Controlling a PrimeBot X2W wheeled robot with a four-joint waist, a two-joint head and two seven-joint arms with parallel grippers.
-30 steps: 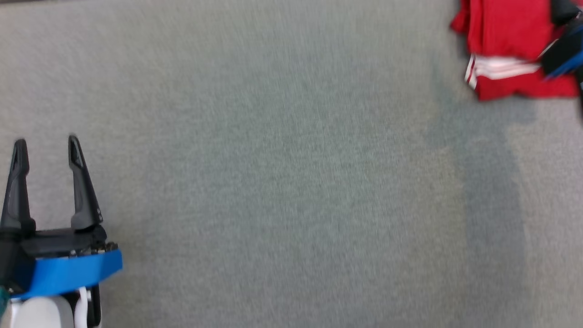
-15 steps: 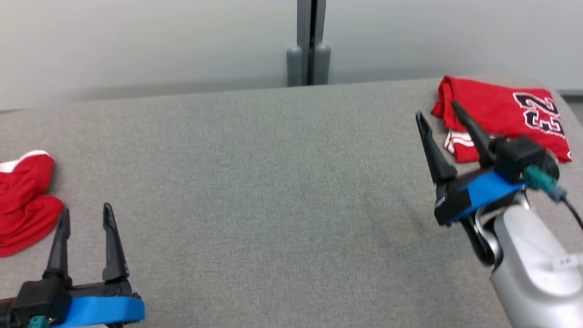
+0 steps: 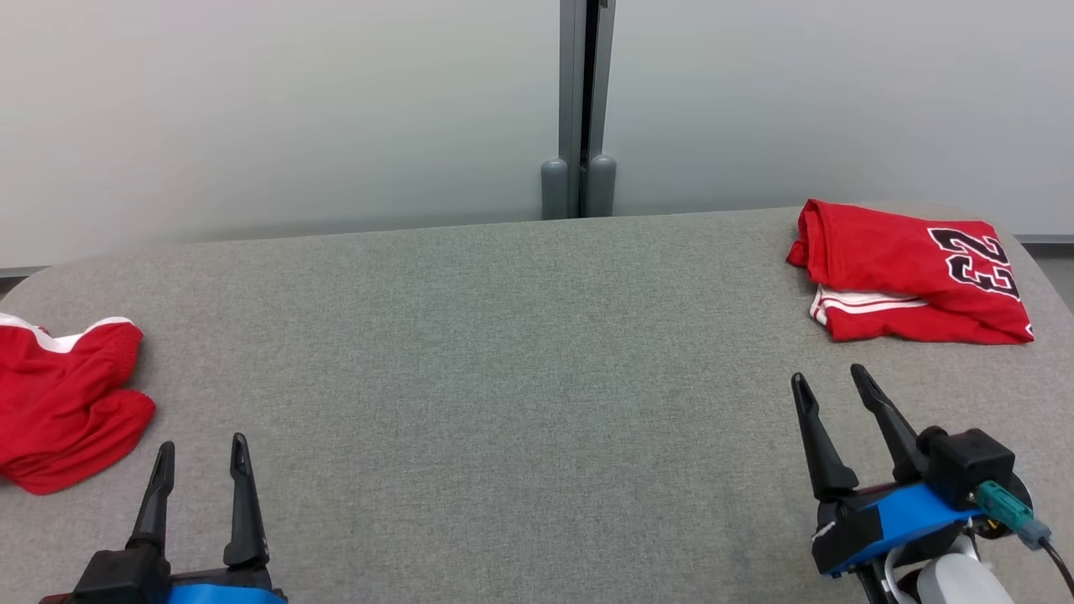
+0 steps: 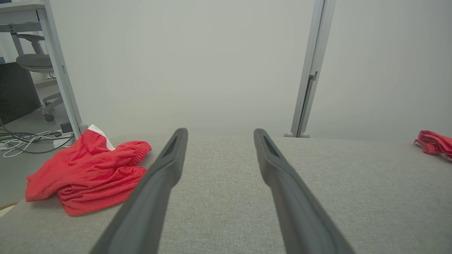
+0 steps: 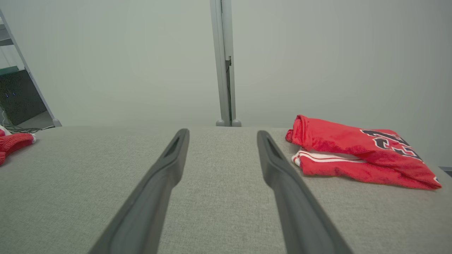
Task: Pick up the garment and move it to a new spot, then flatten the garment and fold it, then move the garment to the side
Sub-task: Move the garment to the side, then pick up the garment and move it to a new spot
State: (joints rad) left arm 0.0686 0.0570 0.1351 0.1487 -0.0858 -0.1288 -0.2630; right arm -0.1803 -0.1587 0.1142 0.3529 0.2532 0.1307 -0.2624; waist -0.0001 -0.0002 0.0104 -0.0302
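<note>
Grey tabletop (image 3: 520, 377), head view. Folded red jersey (image 3: 881, 260) lies at approx. 2 o'clock near the far R corner, with white stripes along the lower fold. Black no. "23" (image 3: 973, 258) w/ white outline is the only legible text; no brand tag readable. Crumpled red garment (image 3: 59, 403) w/ white trim sits at 9 o'clock by the L edge. L tool (image 3: 202, 442) at 7 o'clock: fingers spread, nothing btwn them, just beside the crumpled garment but apart from it. R tool (image 3: 826, 373) at 4 o'clock: fingers also spread and empty, near the jersey, not touching. Grey post (image 3: 579, 101) at 12 o'clock behind the tabletop.
</note>
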